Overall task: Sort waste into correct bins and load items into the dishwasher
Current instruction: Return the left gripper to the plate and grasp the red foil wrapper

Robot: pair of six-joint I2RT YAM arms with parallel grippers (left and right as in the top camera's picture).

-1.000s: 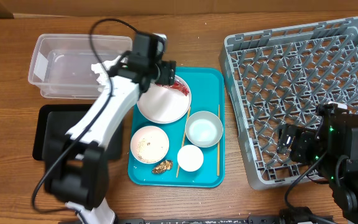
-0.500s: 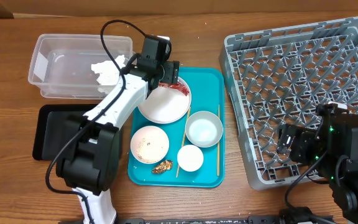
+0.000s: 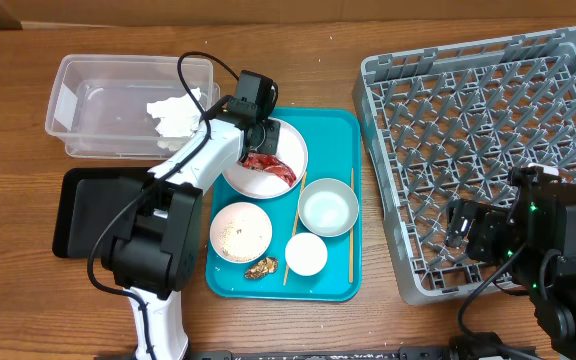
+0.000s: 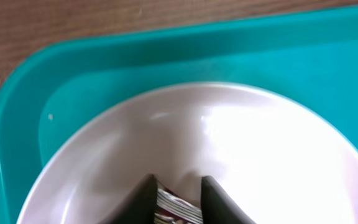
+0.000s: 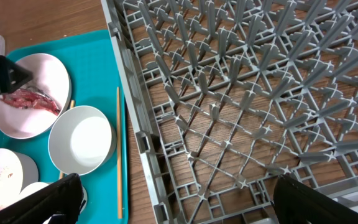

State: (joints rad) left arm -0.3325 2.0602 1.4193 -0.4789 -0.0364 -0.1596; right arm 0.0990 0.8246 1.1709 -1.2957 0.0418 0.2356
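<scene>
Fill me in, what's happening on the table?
The left gripper is down in the large white plate on the teal tray, jaws either side of the red-and-silver wrapper. The napkin already lies in the clear tub. The right gripper hovers open at the dish rack, which shows no dishes; bowls and chopsticks are not loaded yet.

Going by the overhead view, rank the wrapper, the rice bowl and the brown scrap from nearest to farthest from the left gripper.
From the left gripper:
1. Wrapper, on the plate, right at the gripper.
2. Rice bowl, lower left on the teal tray.
3. Brown scrap, below that bowl, near the tray's bottom edge.
</scene>
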